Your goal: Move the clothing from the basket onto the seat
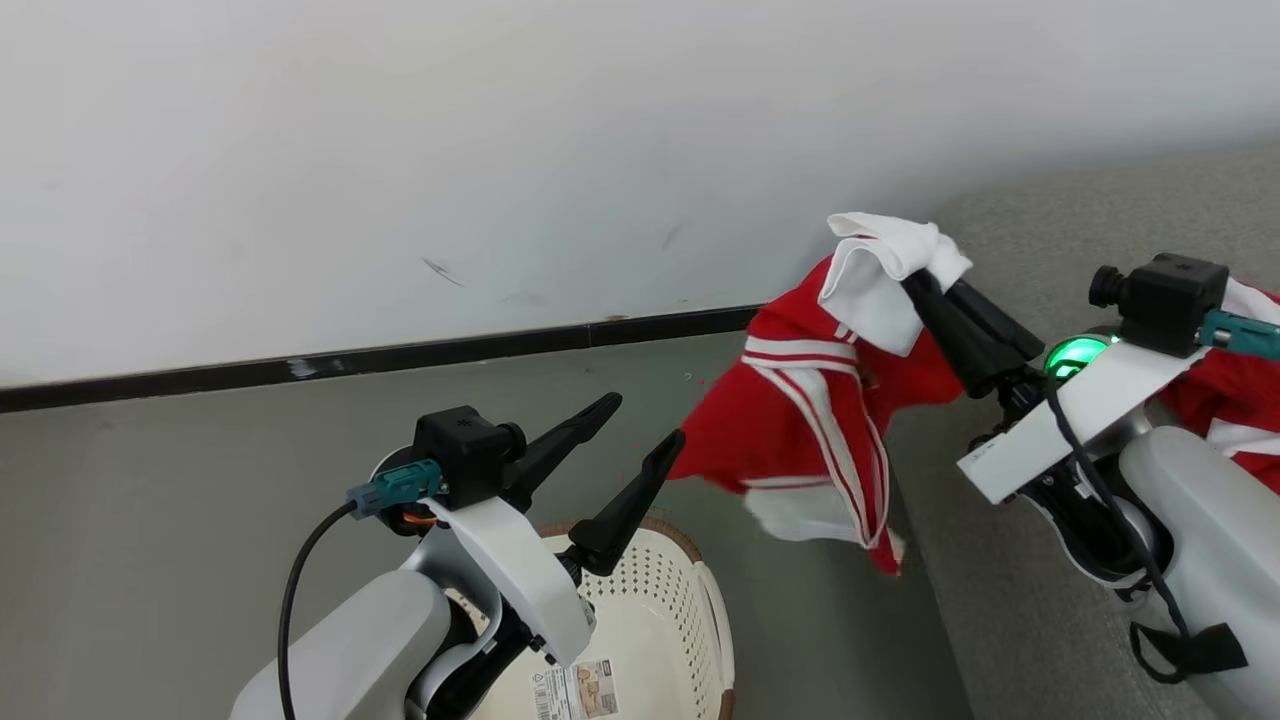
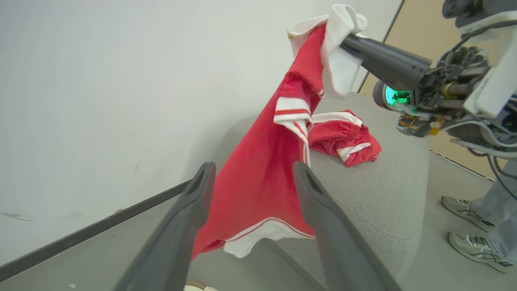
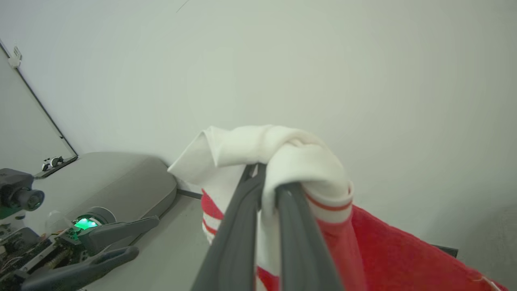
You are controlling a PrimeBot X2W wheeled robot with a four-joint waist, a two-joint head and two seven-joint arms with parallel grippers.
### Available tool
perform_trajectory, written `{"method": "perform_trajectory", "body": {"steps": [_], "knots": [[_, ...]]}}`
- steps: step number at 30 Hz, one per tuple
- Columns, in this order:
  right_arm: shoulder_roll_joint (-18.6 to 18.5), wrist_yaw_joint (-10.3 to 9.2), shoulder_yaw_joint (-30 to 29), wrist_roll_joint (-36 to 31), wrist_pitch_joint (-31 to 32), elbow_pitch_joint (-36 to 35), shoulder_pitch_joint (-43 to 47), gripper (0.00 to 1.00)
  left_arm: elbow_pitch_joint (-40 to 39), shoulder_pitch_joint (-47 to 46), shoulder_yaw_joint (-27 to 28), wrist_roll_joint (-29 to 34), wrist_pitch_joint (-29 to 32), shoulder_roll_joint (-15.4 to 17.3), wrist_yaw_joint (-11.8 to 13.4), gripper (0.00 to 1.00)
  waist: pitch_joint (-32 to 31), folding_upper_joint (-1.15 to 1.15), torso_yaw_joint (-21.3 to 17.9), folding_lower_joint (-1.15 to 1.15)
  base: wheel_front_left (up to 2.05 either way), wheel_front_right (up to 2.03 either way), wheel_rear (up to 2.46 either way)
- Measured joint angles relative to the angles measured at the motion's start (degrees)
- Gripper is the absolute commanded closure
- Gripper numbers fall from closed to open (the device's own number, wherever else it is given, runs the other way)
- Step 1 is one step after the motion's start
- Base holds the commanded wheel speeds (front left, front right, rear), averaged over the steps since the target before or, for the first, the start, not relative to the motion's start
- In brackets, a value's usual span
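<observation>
While the left tool [image 1: 645, 418] gapes wide and empty, the right tool [image 1: 930, 285] — clamped — holds a red garment [image 1: 770, 420].

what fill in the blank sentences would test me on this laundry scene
1. The right pincer is ____ on the hanging garment.
2. The left pincer, near the basket, has its jaws ____.
3. The other garment lies on the grey ____.
Missing words: shut; open; seat.
</observation>
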Motion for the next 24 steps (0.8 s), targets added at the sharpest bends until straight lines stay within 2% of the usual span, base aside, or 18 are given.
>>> {"method": "perform_trajectory", "body": {"steps": [13, 24], "knots": [[-5.3, 0.0, -9.6, -5.3, -0.2, -4.8, 0.0, 1.0, -0.6, 0.0, -0.6, 0.7, -0.1, 0.2, 0.0, 0.0, 0.0, 0.0, -3.3, 0.0, 0.0, 0.0, 0.0], [-7.6, 0.0, -16.6, -8.1, -0.3, -8.9, 2.2, 1.0, -1.4, 0.1, -0.8, 1.2, -0.1, 0.4, 0.0, 0.0, 0.1, 0.0, -6.6, 0.0, 0.0, 0.0, 0.0]]}}
